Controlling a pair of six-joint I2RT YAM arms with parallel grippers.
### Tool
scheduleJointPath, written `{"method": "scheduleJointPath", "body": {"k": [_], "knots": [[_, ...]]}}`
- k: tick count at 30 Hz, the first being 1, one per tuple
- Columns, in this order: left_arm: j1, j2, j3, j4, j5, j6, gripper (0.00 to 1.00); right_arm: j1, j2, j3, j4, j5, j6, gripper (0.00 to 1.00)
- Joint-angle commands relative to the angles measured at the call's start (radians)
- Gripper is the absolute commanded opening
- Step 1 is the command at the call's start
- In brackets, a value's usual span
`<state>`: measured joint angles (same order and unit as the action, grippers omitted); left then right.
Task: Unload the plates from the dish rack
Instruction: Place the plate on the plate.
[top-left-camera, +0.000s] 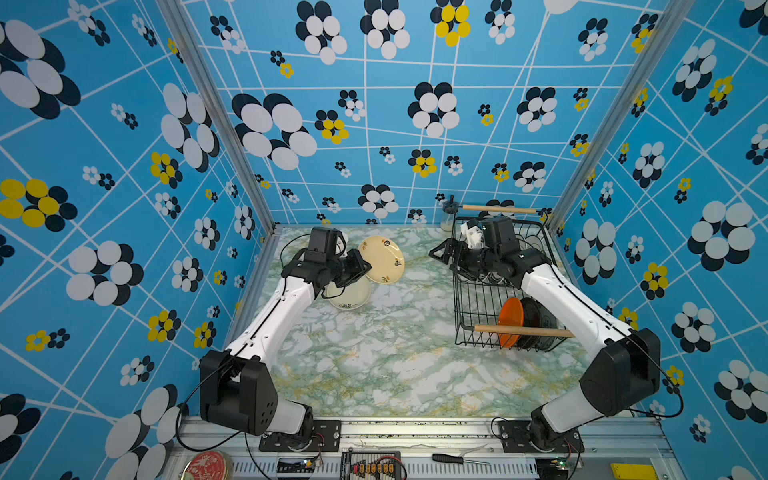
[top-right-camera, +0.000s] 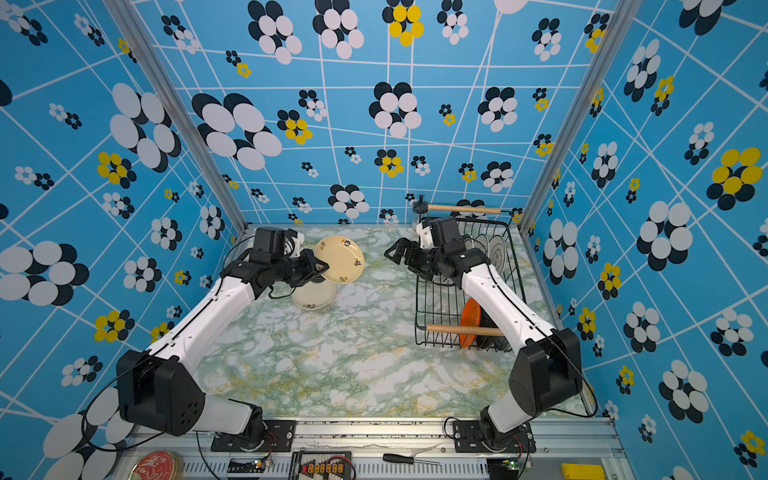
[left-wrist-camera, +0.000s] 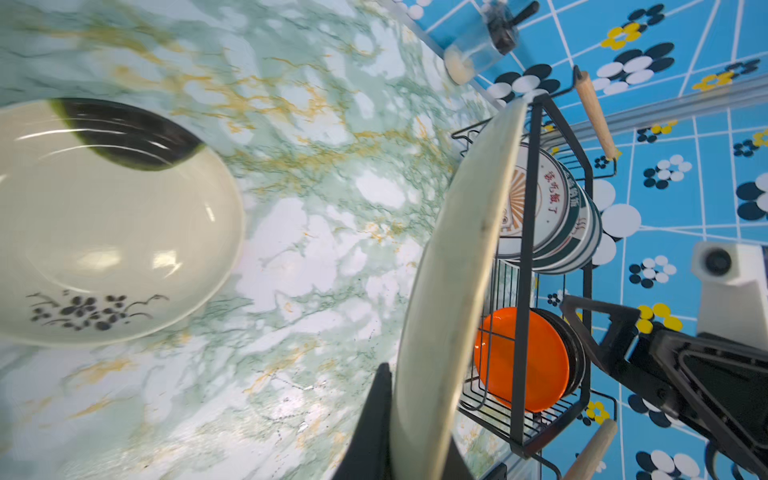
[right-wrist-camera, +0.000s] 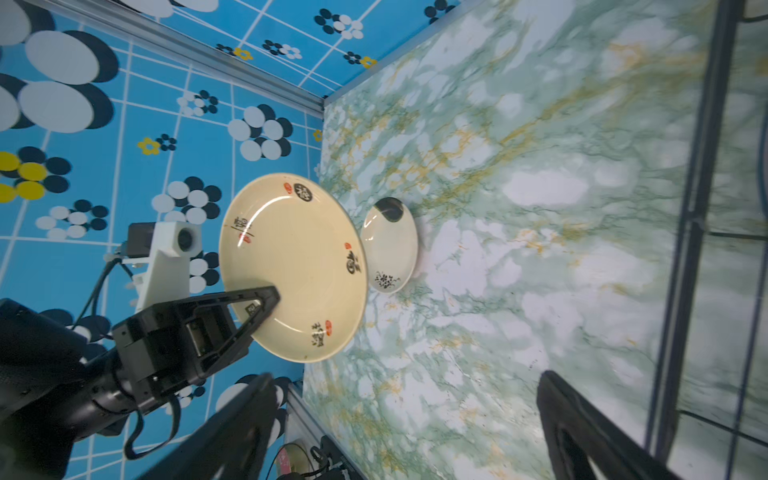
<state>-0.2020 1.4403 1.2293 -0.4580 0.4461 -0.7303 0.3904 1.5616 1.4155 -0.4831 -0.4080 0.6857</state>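
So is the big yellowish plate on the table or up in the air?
Up, tilted: the left gripper pinches the cream plate by its rim.

Small cream plate (top-left-camera: 353, 297) partly under left tool (top-left-camera: 368, 266)

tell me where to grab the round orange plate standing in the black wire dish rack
Probably the top rim of the orange plate, from above. It stands on edge in the wire dish rack, a black plate close behind it, its face free. Stay clear of the wooden handle beside it.
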Motion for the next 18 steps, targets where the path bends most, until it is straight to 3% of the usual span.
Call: {"method": "scheduleJointPath", "body": {"k": [1, 7, 13, 18], "knots": [[0.062, -0.021, -0.025, -0.082, -0.034, 0.042, 0.04, 0.003, -0.051, 0.054, -0.286, 0.196, -0.103, 0.99], [0.152, 0.034, -0.042, -0.098, -0.063, 0.092, 0.02, 0.003, -0.096, 0.122, -0.501, 0.443, -0.157, 0.99], [0.162, 0.099, -0.028, -0.112, -0.136, 0.120, 0.01, 0.004, -0.109, 0.145, -0.679, 0.717, -0.190, 0.99], [0.179, 0.149, -0.025, -0.123, -0.179, 0.121, 0.02, -0.013, -0.115, 0.105, -0.706, 0.752, -0.208, 0.99]]}}
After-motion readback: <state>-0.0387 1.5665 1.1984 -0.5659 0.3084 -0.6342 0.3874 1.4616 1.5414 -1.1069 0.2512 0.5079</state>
